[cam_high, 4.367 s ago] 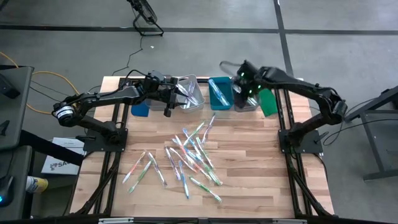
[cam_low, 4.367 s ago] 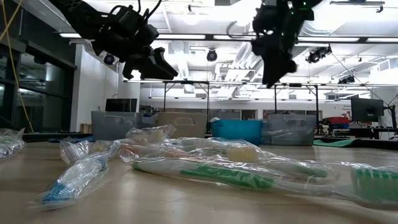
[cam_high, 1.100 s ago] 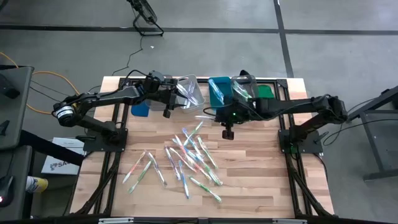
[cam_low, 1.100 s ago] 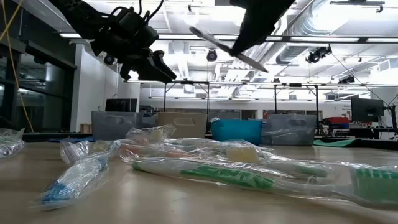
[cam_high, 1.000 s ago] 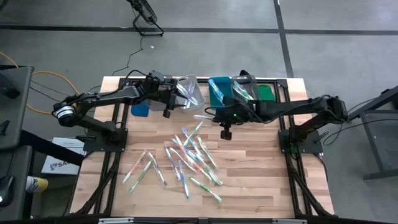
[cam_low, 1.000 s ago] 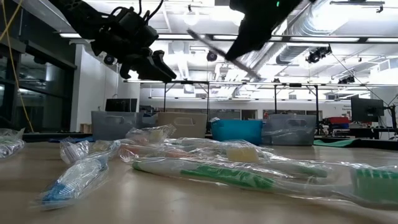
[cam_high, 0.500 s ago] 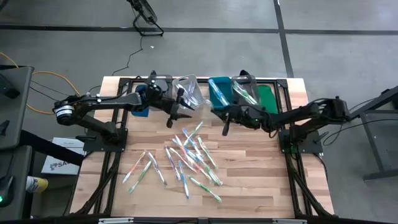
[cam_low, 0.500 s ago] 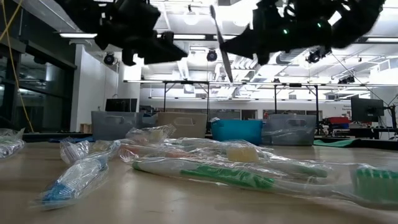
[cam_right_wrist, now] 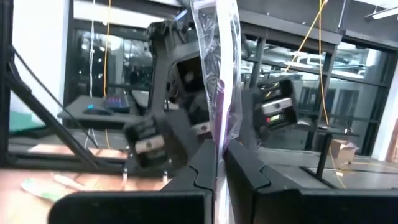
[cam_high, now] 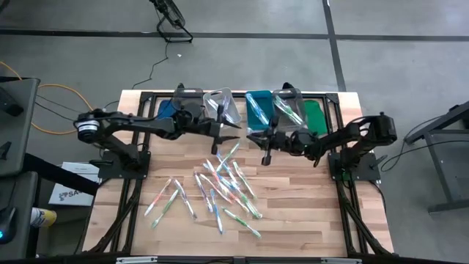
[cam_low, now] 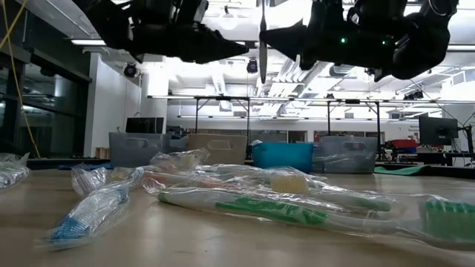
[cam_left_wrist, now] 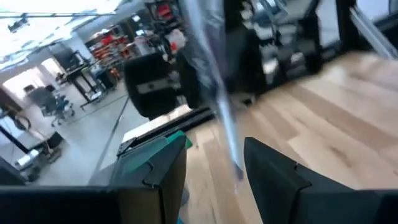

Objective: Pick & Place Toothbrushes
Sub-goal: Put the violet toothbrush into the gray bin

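Note:
My right gripper (cam_high: pixel 253 137) is shut on one toothbrush (cam_low: pixel 263 37) in a clear wrapper and holds it upright above the table's middle. My left gripper (cam_high: pixel 233 130) faces it from the table's left, level and open. In the left wrist view the held toothbrush (cam_left_wrist: pixel 214 93) stands just ahead of the gap between that gripper's fingers (cam_left_wrist: pixel 214 171), and no touch shows. Many wrapped toothbrushes (cam_high: pixel 223 183) lie loose on the wooden table (cam_high: pixel 308 213). My right gripper pinches the wrapped toothbrush along its handle (cam_right_wrist: pixel 217 134) between its two fingers. The fingers come level from the table's right and lie across it. The toothbrush stands upright, its lower end (cam_low: pixel 265 78) below the fingers, lifted clear of the table.
Along the far edge stands a row of bins: a blue one (cam_high: pixel 165 110), a clear one (cam_high: pixel 223 108), a teal one (cam_high: pixel 259 108), another clear one (cam_high: pixel 289 108) with toothbrushes in it, and a green one (cam_high: pixel 315 114). Bare wood lies near the front right.
My left gripper has swung from the bins toward the table's right, up to the held toothbrush. My right gripper has risen and tipped up from pointing down to about level. The toothbrush has turned from slanted to upright.

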Available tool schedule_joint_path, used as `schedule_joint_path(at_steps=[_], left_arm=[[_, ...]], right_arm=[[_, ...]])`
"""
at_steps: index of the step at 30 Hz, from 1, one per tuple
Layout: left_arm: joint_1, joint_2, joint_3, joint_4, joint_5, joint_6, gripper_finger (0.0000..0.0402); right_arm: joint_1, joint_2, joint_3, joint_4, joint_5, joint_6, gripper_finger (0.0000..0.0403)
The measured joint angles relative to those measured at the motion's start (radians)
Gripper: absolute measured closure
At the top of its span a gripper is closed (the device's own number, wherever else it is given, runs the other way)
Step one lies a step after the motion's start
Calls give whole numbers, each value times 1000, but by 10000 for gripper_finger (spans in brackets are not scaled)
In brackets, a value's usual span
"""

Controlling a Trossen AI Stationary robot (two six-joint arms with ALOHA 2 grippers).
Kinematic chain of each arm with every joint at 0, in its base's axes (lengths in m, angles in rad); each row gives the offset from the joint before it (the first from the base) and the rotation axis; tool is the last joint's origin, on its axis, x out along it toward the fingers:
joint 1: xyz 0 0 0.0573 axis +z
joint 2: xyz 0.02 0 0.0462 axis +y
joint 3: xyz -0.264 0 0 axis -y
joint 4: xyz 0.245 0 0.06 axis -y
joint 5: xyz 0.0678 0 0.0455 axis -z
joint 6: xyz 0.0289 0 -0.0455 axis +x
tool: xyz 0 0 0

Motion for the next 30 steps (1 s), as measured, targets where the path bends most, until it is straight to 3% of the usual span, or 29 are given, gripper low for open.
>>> schedule_joint_path(at_steps=[14,30], left_arm=[[0,70,0,112,57,-213,245],[-48,82,0,137,11,-227,245]], right_arm=[[-1,0,37,-31,-20,-71,393],[-1,0,93,-104,-21,-72,393]])
